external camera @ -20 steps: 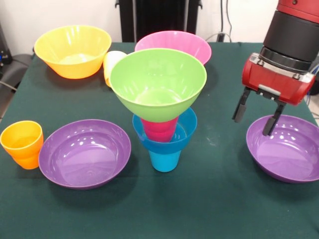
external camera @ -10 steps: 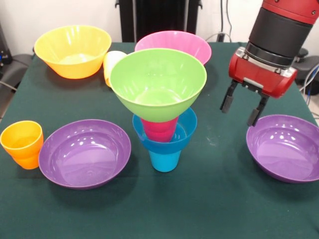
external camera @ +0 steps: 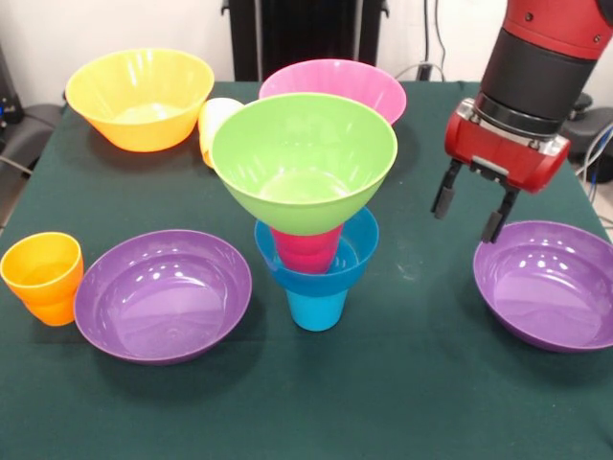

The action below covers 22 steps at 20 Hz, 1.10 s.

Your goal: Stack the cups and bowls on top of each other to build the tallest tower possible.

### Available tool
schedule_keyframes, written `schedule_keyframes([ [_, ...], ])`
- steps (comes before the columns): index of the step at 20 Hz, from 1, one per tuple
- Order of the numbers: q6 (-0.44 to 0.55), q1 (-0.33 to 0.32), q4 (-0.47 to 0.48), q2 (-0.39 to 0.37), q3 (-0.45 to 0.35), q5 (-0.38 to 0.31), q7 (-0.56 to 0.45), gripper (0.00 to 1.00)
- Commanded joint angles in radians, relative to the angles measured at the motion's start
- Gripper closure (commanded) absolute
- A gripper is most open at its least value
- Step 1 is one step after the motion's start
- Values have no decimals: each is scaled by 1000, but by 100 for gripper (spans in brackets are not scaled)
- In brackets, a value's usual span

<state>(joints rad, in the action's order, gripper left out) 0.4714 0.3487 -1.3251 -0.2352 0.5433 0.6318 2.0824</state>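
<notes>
The tower stands mid-table: a blue cup [external camera: 316, 309] upright, a small blue bowl [external camera: 317, 264] on it, a red cup [external camera: 306, 251] in that bowl, and a lime green bowl [external camera: 304, 158] on top, leaning slightly. My gripper [external camera: 468, 208] hangs open and empty to the tower's right, just above the far left rim of the right purple bowl [external camera: 551, 285]. The other purple bowl [external camera: 163, 293] sits left of the tower, with an orange cup [external camera: 43, 277] beside it. A yellow cup [external camera: 214, 125] lies on its side behind the green bowl.
A large orange-yellow bowl [external camera: 140, 97] stands at the far left and a pink bowl [external camera: 337, 82] at the far middle, behind the tower. The dark green table [external camera: 421, 383] ends near the picture's bottom edge.
My gripper came down slightly from above the right purple bowl and moved left toward the tower, then drifted slightly back right. It stays open and empty. The bowls and cups have not moved.
</notes>
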Motion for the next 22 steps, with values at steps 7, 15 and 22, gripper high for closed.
schedule_keyframes([
  [7,-78,17,-40,57,-186,-21,160,0],
  [15,-80,32,-21,86,-174,-12,190,0],
  [22,-87,33,-6,111,-179,-4,196,0],
])
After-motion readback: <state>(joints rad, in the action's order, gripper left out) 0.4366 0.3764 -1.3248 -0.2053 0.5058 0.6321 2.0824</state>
